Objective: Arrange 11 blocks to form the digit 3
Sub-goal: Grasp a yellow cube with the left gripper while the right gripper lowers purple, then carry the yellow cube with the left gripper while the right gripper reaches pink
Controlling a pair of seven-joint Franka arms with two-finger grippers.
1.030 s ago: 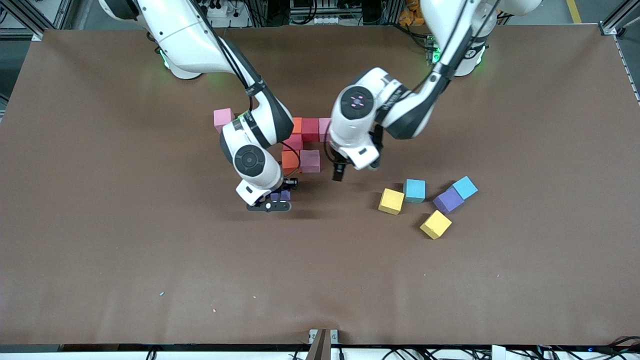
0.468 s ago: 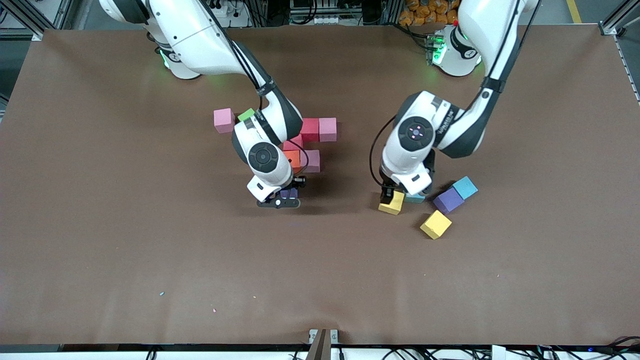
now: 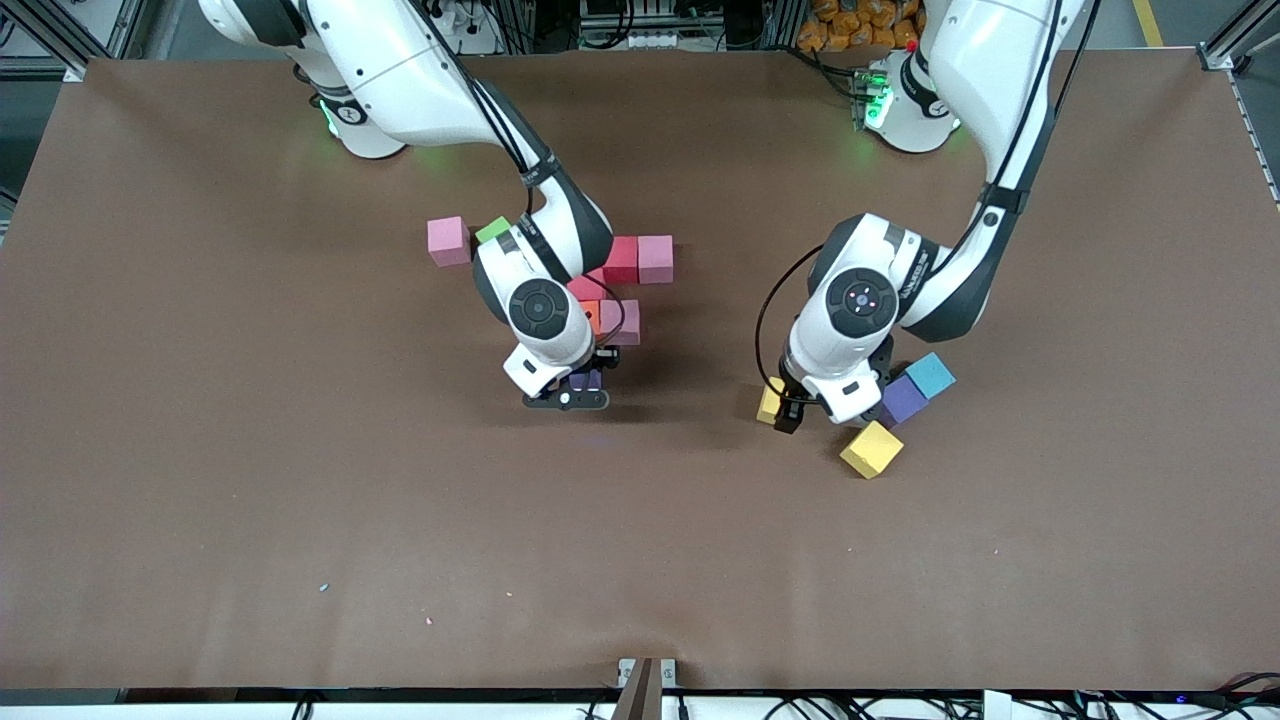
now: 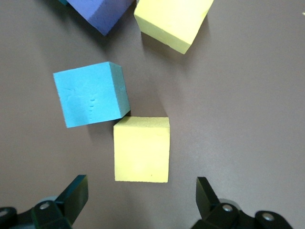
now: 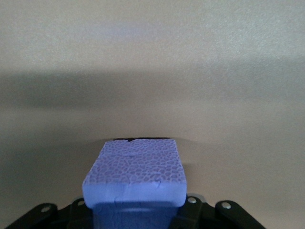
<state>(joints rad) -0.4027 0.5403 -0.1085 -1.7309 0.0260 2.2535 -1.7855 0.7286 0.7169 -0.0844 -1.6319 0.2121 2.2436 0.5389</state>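
Note:
My right gripper (image 3: 583, 374) is shut on a purple block (image 3: 581, 384) (image 5: 135, 169), held low over the table just nearer the camera than the cluster. That cluster has a crimson block (image 3: 620, 258), a pink one (image 3: 655, 258), a second crimson one (image 3: 585, 289), an orange one (image 3: 591, 316) and a mauve-pink one (image 3: 624, 322). My left gripper (image 3: 789, 407) (image 4: 140, 190) hangs open just above a yellow block (image 3: 769, 401) (image 4: 142, 149). A cyan block (image 4: 90, 100) touches that yellow block's corner and is hidden in the front view.
A second yellow block (image 3: 871, 449), a purple block (image 3: 905, 398) and a cyan block (image 3: 931, 374) lie loose beside my left gripper. A lone pink block (image 3: 448, 241) and a green cube (image 3: 492, 230) sit beside the right arm's wrist.
My left arm swung from beside the cluster to the loose blocks and came down over the yellow one. My right gripper carried the purple block a little toward the left arm's end.

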